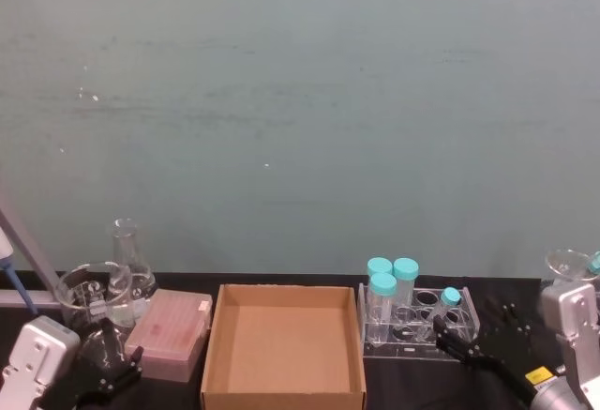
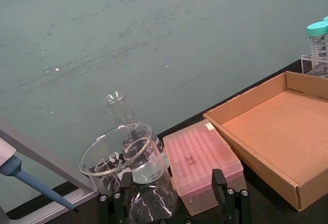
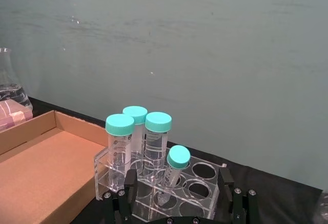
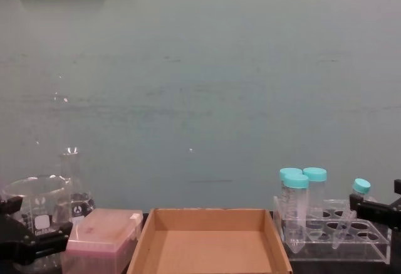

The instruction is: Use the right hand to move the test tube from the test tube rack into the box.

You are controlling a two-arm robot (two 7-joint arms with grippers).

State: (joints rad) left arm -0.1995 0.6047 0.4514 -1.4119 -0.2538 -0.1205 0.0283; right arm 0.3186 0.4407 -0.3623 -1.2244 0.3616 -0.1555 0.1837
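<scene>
The slim test tube (image 3: 173,173) with a small teal cap leans in a front hole of the clear test tube rack (image 3: 202,184). My right gripper (image 3: 179,212) is open, its black fingers (image 3: 125,199) wide apart just short of the rack, with the tube between and beyond them. From the head view the right gripper (image 1: 480,337) is at the right end of the rack (image 1: 412,349), near the tube (image 1: 448,301). The brown box (image 1: 281,393) lies left of the rack and holds nothing. The left gripper (image 1: 108,361) rests open at the near left.
Three wider teal-capped tubes (image 1: 384,288) stand at the rack's left end. A pink lidded box (image 1: 169,335), a glass beaker (image 1: 89,293) and a conical flask (image 1: 127,258) sit left of the box. A glass vessel (image 1: 567,265) stands at the far right. A blue pipette tip (image 2: 31,179) hangs at the left.
</scene>
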